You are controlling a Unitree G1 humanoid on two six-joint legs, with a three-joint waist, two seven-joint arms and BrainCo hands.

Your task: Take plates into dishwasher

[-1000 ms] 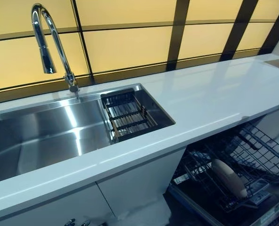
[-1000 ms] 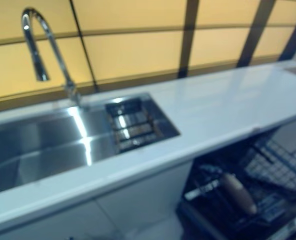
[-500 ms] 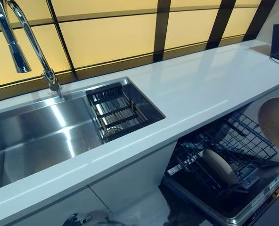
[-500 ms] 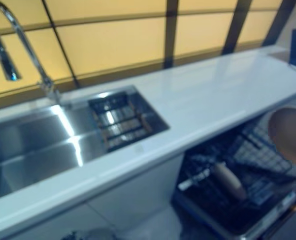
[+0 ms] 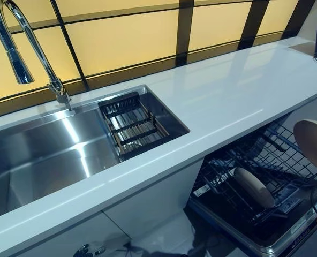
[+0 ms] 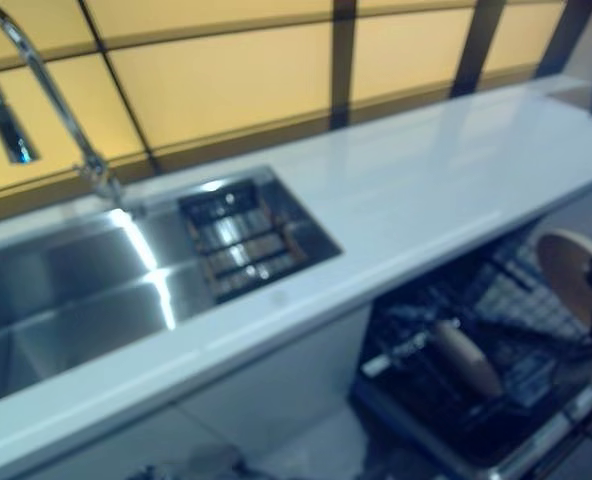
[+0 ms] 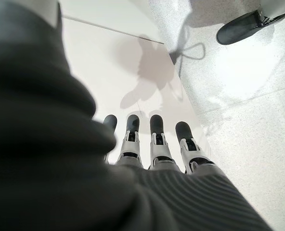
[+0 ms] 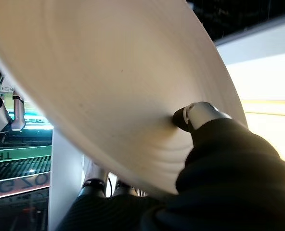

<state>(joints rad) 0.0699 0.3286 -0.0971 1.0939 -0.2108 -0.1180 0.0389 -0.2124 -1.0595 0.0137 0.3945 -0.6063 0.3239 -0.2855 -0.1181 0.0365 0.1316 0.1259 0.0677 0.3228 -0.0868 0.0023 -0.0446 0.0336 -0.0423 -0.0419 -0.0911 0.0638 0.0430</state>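
Delivery is the step in hand, by my reading: the right hand point(image 8: 200, 120) is pinching a round beige plate point(image 5: 312, 142), thumb pressing on one face and fingers curling behind the rim, as the right wrist view is showing. In the eye views that plate is hanging on edge at the far right, just above the black wire rack point(image 5: 255, 171) of the open dishwasher point(image 5: 276, 243), which is standing pulled out below the front edge of the long white surface point(image 5: 228, 101). A second beige plate point(image 5: 253, 187) is already leaning in the rack's tines. The stainless steel sink point(image 5: 46, 155) with its dark drainer basket point(image 5: 131, 126) is holding no plates that I can see. The left hand point(image 7: 152, 144) is idling low over the pale floor, fingers straight and apart, holding nothing. The next move is likely calling for lowering the held plate upright into a free slot beside the racked one, without knocking it.
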